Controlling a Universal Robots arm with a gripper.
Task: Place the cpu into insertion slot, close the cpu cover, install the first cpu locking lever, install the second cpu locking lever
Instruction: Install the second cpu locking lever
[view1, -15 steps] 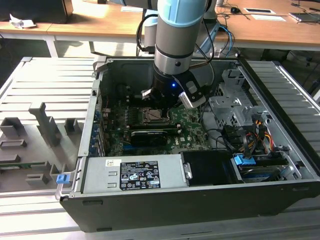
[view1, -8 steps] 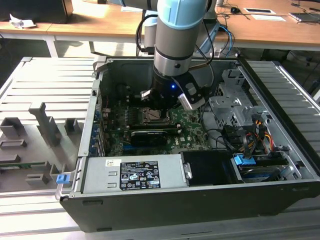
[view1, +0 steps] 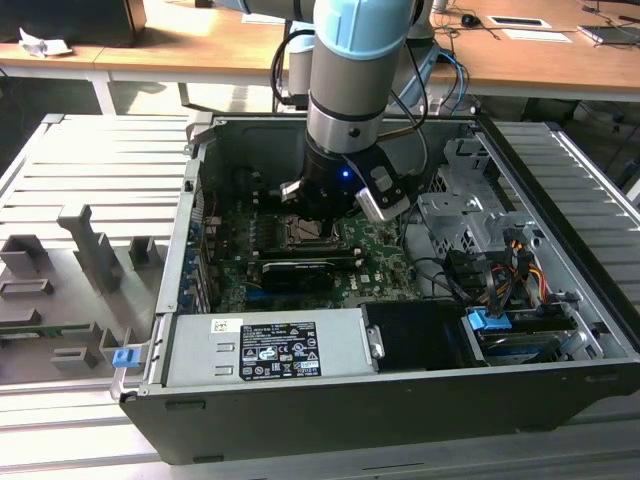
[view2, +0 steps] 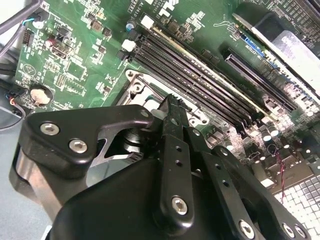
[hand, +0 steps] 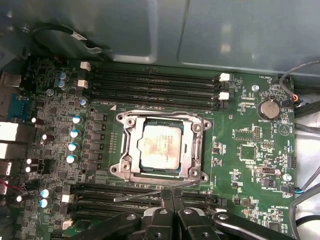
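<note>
Nearest to the camera in the first wrist view, the gripper (hand: 171, 200) has its two black fingers pressed together with nothing between them. The tips sit just beside a thin silver locking lever (hand: 152, 192), which lies slanted along the near edge of the socket and looks not yet latched.

Beyond the tips lies the insertion slot (hand: 161, 147), and the cpu (hand: 160, 146) is already seated in it, its pale metal face flat and level. The cpu cover (hand: 191, 150) is down around the chip, its frame on the socket rim — so the first two steps look finished, and I judge the step in hand is the first lever. That work calls for a push on the thin wire sideways and downward until it goes under its hook, with care that the fingers do not slip off onto the green motherboard (hand: 250, 150).

Farther away run the long black memory slots (hand: 150, 87). In the exterior view the arm (view1: 350, 100) stands straight down inside the open computer case (view1: 560, 300) — over the socket.
</note>
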